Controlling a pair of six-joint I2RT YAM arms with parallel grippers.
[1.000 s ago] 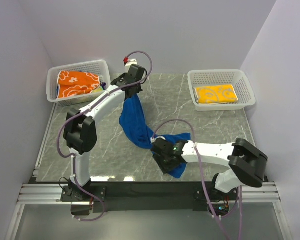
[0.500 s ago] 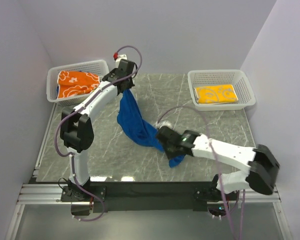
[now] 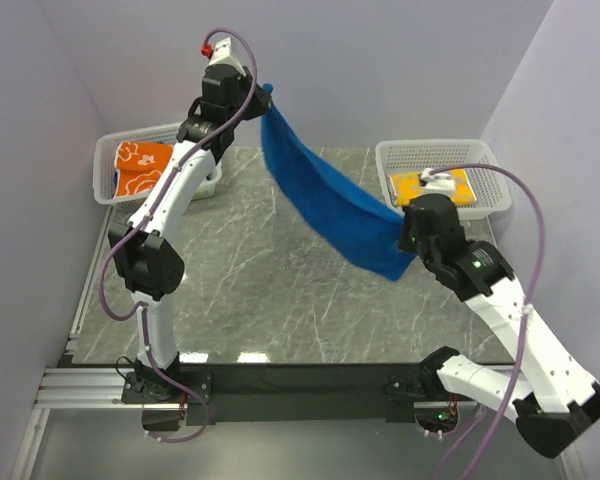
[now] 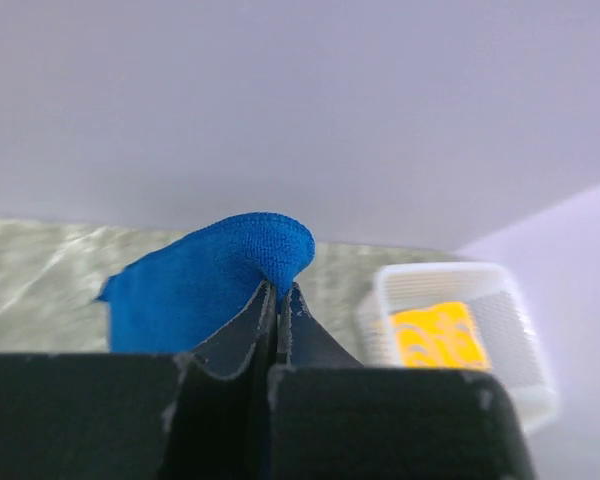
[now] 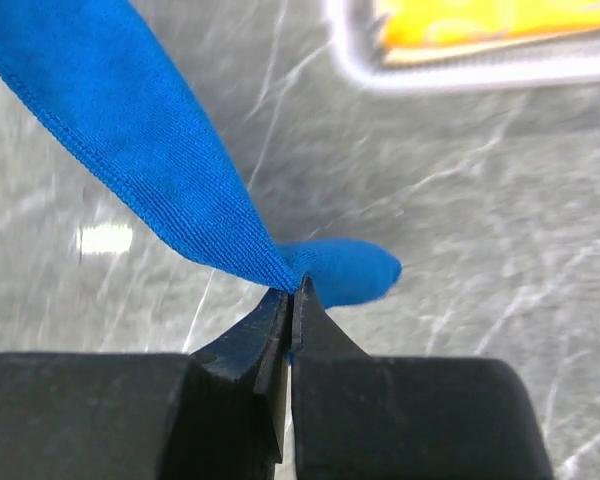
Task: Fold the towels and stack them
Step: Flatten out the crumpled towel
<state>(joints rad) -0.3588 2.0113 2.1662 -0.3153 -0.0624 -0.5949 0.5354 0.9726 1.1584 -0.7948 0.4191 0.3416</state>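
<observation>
**A:** What's parked around the blue towel (image 3: 325,195)?

**B:** It's strung up in the air over the grey marbled table (image 3: 250,290), from 11 o'clock down to 3 o'clock. One corner is pinched in the left gripper (image 4: 278,292), jaws clamped tight. The other corner is nipped by the right gripper (image 5: 292,292), likewise closed.

**A:** And the baskets?

**B:** White plastic mesh, rectangular. The orange towel (image 3: 138,170), flower-printed, is bunched in the left basket (image 3: 100,170) at 10 o'clock. The yellow towel (image 5: 480,20) is laid flat in the right basket (image 3: 495,180) at 2 o'clock, partly hidden from above by the right wrist. The blue cloth is fine-knit and hemmed.
</observation>
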